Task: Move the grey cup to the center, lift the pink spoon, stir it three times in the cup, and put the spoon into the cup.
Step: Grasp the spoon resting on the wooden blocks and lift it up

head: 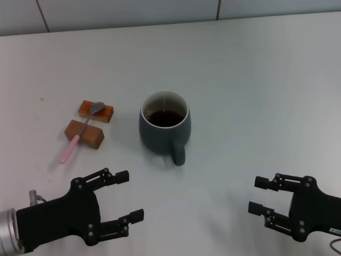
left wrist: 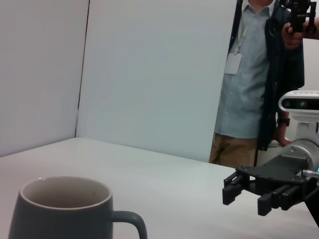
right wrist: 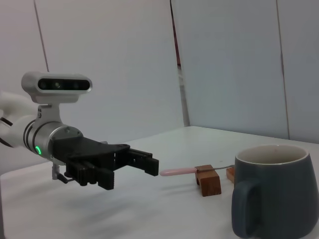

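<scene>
The grey cup (head: pixel 164 129) stands upright mid-table with dark liquid inside, its handle turned toward me. It also shows in the left wrist view (left wrist: pixel 64 211) and the right wrist view (right wrist: pixel 277 198). To its left the pink spoon (head: pixel 80 132) lies across two brown wooden blocks (head: pixel 85 134), metal bowl on the far block and pink handle (right wrist: pixel 180 172) sticking out toward me. My left gripper (head: pixel 130 196) hovers open near the table's front left, short of the spoon and holding nothing. My right gripper (head: pixel 258 195) is open at the front right, apart from the cup.
The white table (head: pixel 256 85) runs back to a pale wall. In the left wrist view a person (left wrist: pixel 259 79) stands beyond the table behind my right gripper (left wrist: pixel 247 193). The right wrist view shows my left gripper (right wrist: pixel 129 172) near the blocks (right wrist: pixel 208 180).
</scene>
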Robot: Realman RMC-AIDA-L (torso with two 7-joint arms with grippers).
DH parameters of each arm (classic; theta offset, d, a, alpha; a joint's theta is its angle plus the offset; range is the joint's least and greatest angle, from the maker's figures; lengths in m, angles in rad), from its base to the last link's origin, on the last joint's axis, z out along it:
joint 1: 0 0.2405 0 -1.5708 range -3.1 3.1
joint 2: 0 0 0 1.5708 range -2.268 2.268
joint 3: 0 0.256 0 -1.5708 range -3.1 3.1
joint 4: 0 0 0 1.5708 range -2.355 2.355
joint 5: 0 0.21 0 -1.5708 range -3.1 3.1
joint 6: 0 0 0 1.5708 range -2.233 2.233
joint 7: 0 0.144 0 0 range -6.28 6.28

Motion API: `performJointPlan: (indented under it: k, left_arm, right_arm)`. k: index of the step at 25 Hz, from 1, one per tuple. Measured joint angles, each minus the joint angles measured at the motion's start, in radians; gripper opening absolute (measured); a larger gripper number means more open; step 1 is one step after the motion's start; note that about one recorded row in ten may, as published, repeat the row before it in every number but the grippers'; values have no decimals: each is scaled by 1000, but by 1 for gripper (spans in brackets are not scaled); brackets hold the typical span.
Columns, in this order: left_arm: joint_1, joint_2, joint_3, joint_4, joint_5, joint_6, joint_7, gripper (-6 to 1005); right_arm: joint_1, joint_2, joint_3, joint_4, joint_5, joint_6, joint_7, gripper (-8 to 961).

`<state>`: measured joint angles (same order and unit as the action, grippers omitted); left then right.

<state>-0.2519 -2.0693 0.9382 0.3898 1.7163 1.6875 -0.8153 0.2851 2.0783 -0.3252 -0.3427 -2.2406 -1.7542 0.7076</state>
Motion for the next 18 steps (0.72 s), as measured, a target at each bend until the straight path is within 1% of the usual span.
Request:
performJointPlan:
  k: [3, 9, 14, 17, 18]
  left_arm:
    - [1, 0, -1, -1, -1, 1, 0, 794]
    - [2, 0, -1, -2, -1, 1, 1, 794]
    - [2, 0, -1, -22, -35, 8, -8, 793]
    - [14, 2, -26, -74, -150, 47, -73, 793]
    - [21, 3, -57, -101, -209, 69, -119, 793]
  right_arm:
    - [3, 0, -1, 3, -3, 4, -1, 342]
    - [6, 0, -2, 4, -4, 9, -1, 583]
    - [8, 0, -2, 5, -4, 13, -2, 583]
    - [9, 0, -2, 6, -5, 14, -2, 583]
    - [9, 0, -2, 6, -5, 14, -2, 583]
